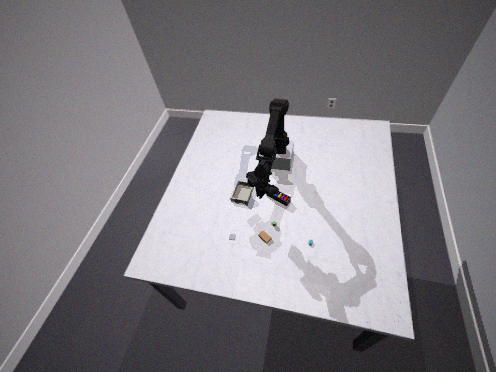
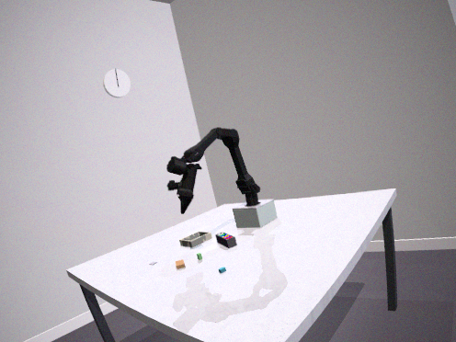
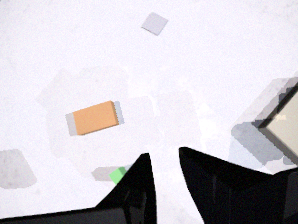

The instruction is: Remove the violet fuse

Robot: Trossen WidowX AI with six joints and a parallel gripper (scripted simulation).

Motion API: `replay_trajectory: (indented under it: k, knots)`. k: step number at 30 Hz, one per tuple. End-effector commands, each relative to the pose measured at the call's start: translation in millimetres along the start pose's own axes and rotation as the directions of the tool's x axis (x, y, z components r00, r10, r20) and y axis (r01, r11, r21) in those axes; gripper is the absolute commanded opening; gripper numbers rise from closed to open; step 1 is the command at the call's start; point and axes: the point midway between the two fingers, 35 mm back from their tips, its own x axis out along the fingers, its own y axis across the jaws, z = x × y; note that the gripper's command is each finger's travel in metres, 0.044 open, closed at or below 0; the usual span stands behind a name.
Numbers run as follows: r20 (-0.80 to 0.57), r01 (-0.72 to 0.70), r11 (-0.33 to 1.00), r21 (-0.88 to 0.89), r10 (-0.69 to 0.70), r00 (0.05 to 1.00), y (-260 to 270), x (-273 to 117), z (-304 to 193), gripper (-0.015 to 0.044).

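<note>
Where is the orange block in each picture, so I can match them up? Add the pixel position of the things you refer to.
Top: orange block (image 1: 265, 237) (image 2: 180, 265) (image 3: 96, 118), just below centre.
Exterior: lower, left of centre.
Wrist: left of centre, about mid-height.
Shared landmark: the small green block (image 1: 274, 223) (image 2: 199, 256) (image 3: 117, 175) near it.

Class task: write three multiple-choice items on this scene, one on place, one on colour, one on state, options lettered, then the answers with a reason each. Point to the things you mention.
1. Which of these lies nearest the orange block (image 1: 265, 237) (image 2: 180, 264) (image 3: 96, 118)?
A) the tray
B) the green block (image 1: 274, 223) (image 2: 199, 256) (image 3: 118, 175)
C) the fuse block

2. What colour is the body of the fuse block (image 1: 281, 200) (image 2: 228, 243)?
A) black
B) white
C) yellow

3. How is the tool (image 1: 260, 196) (image 2: 183, 212) (image 3: 164, 158)?
A) resting on the table
B) gripping a fuse
C) raised, nothing between its fingers

Answers:
1. B: the top view shows it right beside the orange block.
2. A: its sides look black in the top and exterior views.
3. C: the exterior view shows it above the table; the wrist view shows a bare gap.
</note>
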Motion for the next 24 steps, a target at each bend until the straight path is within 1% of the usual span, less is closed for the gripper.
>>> replay_trajectory:
  k: [1, 8, 10, 24]
  knots:
    - [-0.164, 0.024, 0.993, -0.111, -0.042, 0.986, -1, 22, -63, 0.0074]
    - [-0.403, 0.037, 0.951, -0.307, -0.165, 0.900, -19, 37, -172, 0.0074]
    - [-0.421, 0.037, 0.945, -0.324, -0.179, 0.889, -24, 38, -179, 0.0074]
    - [-0.421, 0.037, 0.945, -0.324, -0.179, 0.889, -25, 45, -183, 0.0074]
